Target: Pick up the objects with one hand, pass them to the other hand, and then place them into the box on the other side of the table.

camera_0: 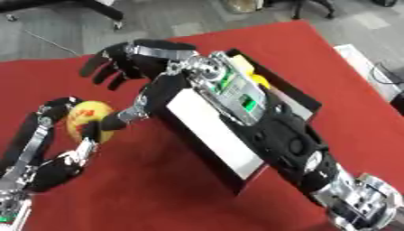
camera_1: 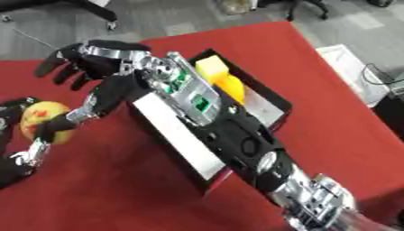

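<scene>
Holding one yellow-red fruit, left hand curled round it, right hand spread (above), one box.

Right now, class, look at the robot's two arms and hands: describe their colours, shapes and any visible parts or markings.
Both arms are mostly black with silver metal joints. The right arm is bulky, with an open silver frame on its forearm exposing a green-lit circuit board and a round silver joint near the wrist. The right hand has black fingers. The left hand is slimmer, with black segments linked by silver struts.

Left hand curls round a yellow-red fruit; right hand reaches beside it, fingers spread.
</scene>
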